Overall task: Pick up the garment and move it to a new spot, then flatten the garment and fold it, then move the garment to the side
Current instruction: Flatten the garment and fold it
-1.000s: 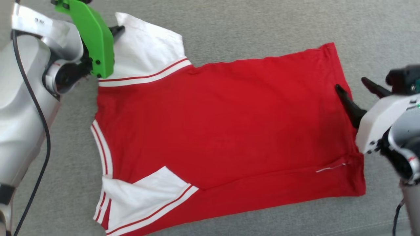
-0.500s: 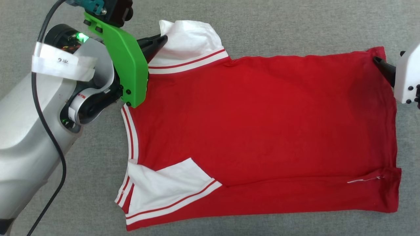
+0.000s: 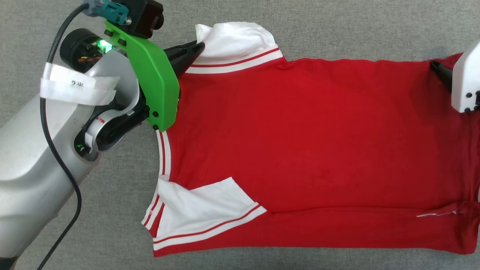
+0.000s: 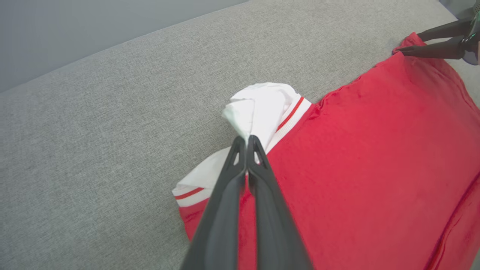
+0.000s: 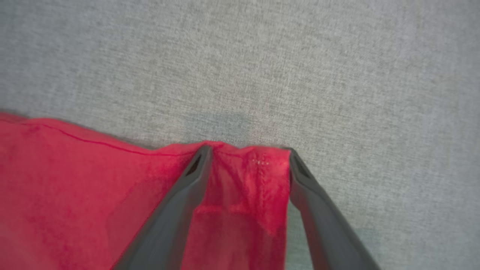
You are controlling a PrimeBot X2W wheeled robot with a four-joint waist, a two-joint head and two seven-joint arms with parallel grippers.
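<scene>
The red garment lies spread on a grey fabric surface, white striped sleeves to the left and hem to the right. My left gripper is shut on the far white sleeve. In the left wrist view the fingers pinch a raised fold of that sleeve. My right gripper is at the hem's far corner. The right wrist view has it open, its fingers straddling the red corner that lies between them. The right gripper also appears at that corner in the left wrist view.
Grey fabric surface surrounds the garment on every side. Its far edge meets a darker grey background in the left wrist view. A black cable hangs along my left arm.
The head camera has shifted. The far sleeve has bunched and risen in my shut left gripper. My right gripper has moved along the hem to its far corner.
</scene>
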